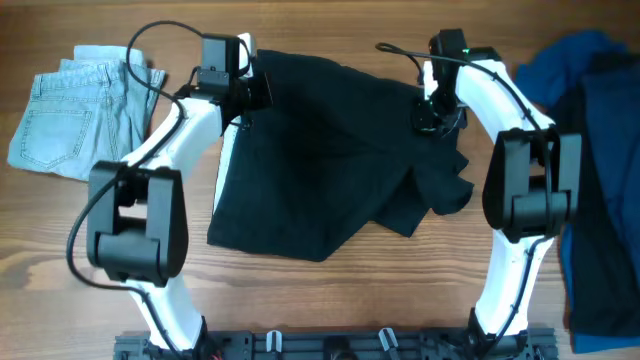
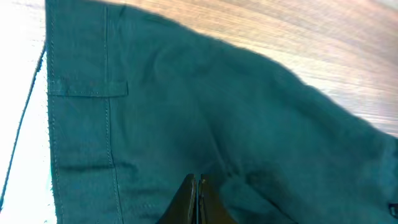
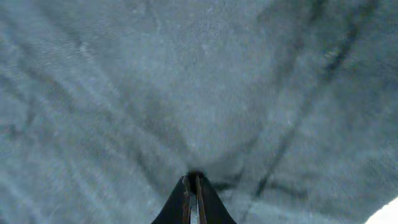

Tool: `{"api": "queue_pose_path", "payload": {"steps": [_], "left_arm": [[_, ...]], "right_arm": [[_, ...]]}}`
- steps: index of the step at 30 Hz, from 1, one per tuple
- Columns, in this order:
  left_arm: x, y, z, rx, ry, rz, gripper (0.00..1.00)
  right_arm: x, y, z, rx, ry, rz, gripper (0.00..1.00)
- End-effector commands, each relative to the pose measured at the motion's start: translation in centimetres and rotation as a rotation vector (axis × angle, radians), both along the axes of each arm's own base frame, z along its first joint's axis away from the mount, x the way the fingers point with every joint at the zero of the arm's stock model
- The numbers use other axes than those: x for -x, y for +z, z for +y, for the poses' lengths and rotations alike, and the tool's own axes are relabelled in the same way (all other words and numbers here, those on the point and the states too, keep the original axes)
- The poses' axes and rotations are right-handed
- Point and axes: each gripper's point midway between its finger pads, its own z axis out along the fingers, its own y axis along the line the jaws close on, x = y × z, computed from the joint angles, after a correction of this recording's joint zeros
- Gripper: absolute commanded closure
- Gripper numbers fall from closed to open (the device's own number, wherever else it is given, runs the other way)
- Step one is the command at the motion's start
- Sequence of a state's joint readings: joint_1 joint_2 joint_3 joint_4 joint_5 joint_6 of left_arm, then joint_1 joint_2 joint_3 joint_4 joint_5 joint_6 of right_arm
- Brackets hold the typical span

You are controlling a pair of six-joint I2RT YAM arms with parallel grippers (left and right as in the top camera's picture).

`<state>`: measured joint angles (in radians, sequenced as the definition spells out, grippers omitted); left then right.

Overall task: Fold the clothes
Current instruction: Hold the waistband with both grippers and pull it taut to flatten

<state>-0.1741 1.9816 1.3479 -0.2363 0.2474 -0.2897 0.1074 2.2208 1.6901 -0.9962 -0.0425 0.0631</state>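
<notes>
On the near side of the shorts, toward the arm bases, the hem lies loose on the worktop. The right-hand leg is bunched into a lump instead of lying flat. That lump is your first risk: I judge that any fold carried over it will trap the creases and come out crooked.

Farther in, at the shorts' far left corner, your left gripper is closed on nothing, above the cloth beside the stitched seam. At the shorts' far right corner your right gripper is closed on a tuck of fabric. The right wrist view doesn't show how deep the bite is or how many layers are caught. A shallow pinch could slip out once the cloth takes weight. A single layer would peel the top away from the bottom and leave the shorts half open.

Only the right gripper has a hold, sitting nearer you than the left, so a lift now would likely skew the edge. Pull too hard and that side may tear free.

Left of the shorts, well apart, the denim lies folded. Right of them the blue pile sits near, and a wide swing rightward could drag it.
</notes>
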Motion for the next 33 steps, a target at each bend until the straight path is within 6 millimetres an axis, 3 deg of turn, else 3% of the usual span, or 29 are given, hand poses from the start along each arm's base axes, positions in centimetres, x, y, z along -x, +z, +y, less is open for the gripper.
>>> {"api": "queue_pose_path", "payload": {"steps": [1, 4, 7, 11, 14, 16, 18, 22, 24, 26, 28, 30, 33], "left_arm": [[-0.4, -2.5, 0.1, -0.027, -0.013, 0.018, 0.96], [-0.4, -4.1, 0.1, -0.035, -0.011, 0.04, 0.96], [-0.2, -6.2, 0.8, -0.067, 0.009, 0.075, 0.96], [-0.2, -6.5, 1.0, -0.081, 0.018, 0.083, 0.96], [-0.1, -6.5, 1.2, -0.102, 0.002, 0.077, 0.96], [-0.1, -6.5, 1.2, -0.102, 0.003, 0.076, 0.96], [-0.2, -6.4, 1.2, -0.101, 0.004, 0.072, 0.93], [-1.0, -4.0, 1.1, -0.09, 0.008, 0.013, 0.89], [-1.2, -2.0, 1.1, -0.083, 0.009, -0.022, 0.87], [-1.1, -0.2, 1.1, -0.079, 0.011, -0.045, 0.8], [-0.8, 0.3, 1.2, -0.08, 0.01, -0.041, 0.72], [-0.1, -0.3, 1.6, -0.099, 0.019, -0.004, 0.61], [0.6, -1.0, 2.3, -0.134, 0.038, 0.033, 0.42]], "right_arm": [[-0.2, -2.1, -1.2, 0.027, -0.027, 0.023, 0.95], [-0.5, -3.5, -1.6, 0.028, -0.046, 0.027, 0.96], [-2.7, -4.5, -2.6, 0.024, -0.071, -0.047, 0.96], [-6.6, -5.0, -4.3, 0.015, -0.102, -0.197, 0.94], [-8.5, -5.8, -4.5, 0.015, -0.079, -0.267, 0.95], [-10.5, -5.3, -4.3, 0.014, -0.036, -0.355, 0.93], [-12.1, -2.5, -4.5, 0.013, -0.035, -0.419, 0.87], [-14.1, 7.7, -5.9, -0.029, -0.064, -0.584, 0.74], [-12.9, 11.7, -6.9, -0.089, -0.092, -0.604, 0.7], [-11.2, 13.1, -9.3, -0.077, -0.155, -0.576, 0.64], [-9.7, 12.1, -10.7, -0.095, -0.193, -0.51, 0.62], [-8.1, 9.5, -11.7, -0.206, -0.229, -0.431, 0.62], [-7.3, 6.7, -11.0, -0.36, -0.234, -0.368, 0.61]]}}
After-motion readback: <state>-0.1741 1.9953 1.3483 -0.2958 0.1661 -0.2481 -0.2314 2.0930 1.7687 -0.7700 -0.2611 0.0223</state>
